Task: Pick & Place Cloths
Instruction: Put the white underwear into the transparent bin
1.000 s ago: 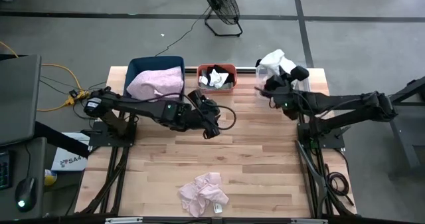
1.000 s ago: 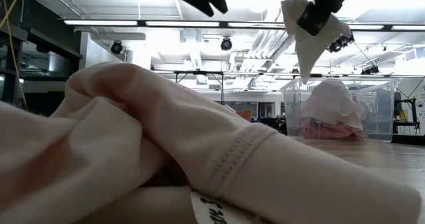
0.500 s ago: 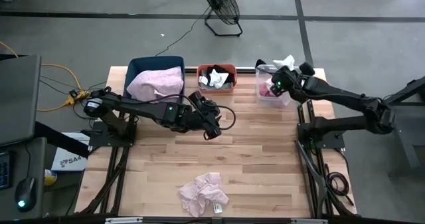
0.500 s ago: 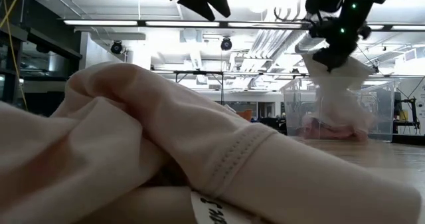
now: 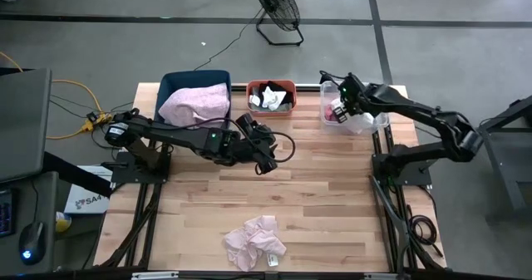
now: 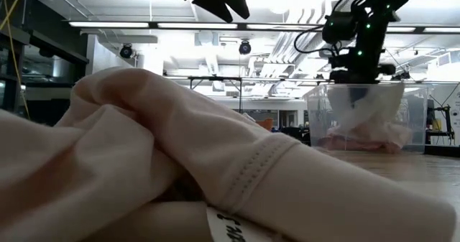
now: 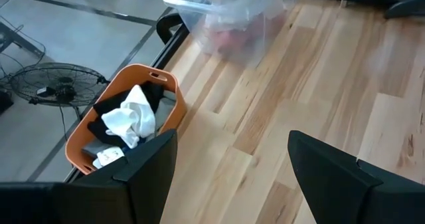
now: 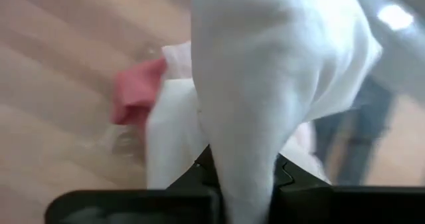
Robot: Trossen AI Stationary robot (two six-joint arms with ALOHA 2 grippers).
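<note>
Right gripper [image 5: 342, 97]: jaws clamped on white cloth [image 8: 265, 84] inside clear bin [image 5: 366, 124] at worktop's far right edge | Left gripper [image 5: 268, 155]: jaws open over bare mid-worktop | Pink cloth [image 5: 256, 242]: near edge.

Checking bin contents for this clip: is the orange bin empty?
No, in the left wrist view the orange bin holds a crumpled white cloth lying on a black cloth.
</note>
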